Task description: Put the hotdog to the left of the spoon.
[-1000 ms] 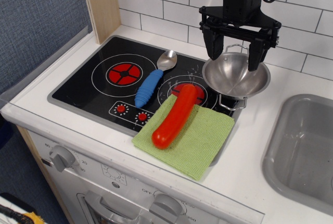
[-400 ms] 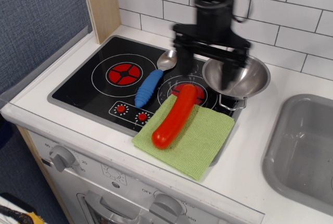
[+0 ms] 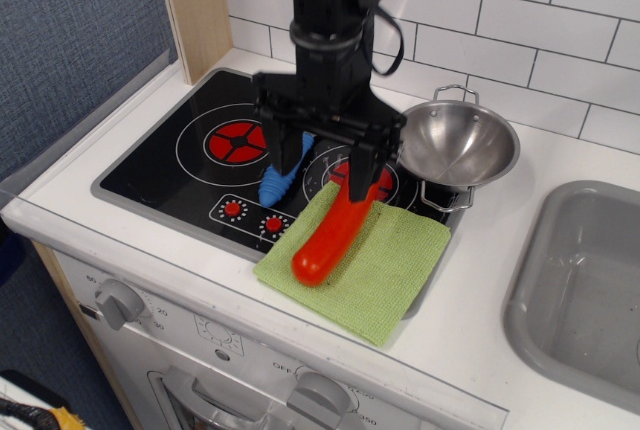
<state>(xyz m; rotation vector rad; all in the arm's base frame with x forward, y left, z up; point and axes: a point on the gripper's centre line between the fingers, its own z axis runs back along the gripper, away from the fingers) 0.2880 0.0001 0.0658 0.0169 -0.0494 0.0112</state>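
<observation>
The red-orange hotdog (image 3: 328, 235) lies diagonally on a green cloth (image 3: 375, 265) at the stove's front right, its upper end hidden behind my finger. The spoon is partly hidden behind my gripper; most of its blue handle (image 3: 271, 190) shows on the black cooktop. My gripper (image 3: 323, 168) is open and empty, fingers pointing down, above the cooktop between spoon and hotdog. Its right finger (image 3: 359, 170) stands at the hotdog's upper end, its left finger (image 3: 286, 155) over the spoon handle.
A steel two-handled pot (image 3: 458, 145) sits at the stove's back right. The black cooktop (image 3: 170, 165) has red burners and knobs. A grey sink (image 3: 590, 290) is at the right. A wooden post (image 3: 196, 10) and tiled wall stand behind.
My gripper has moved left and down, from above the steel pot to over the cooktop between spoon and hotdog. It now hides the spoon's bowl. Hotdog, spoon and pot have not moved.
</observation>
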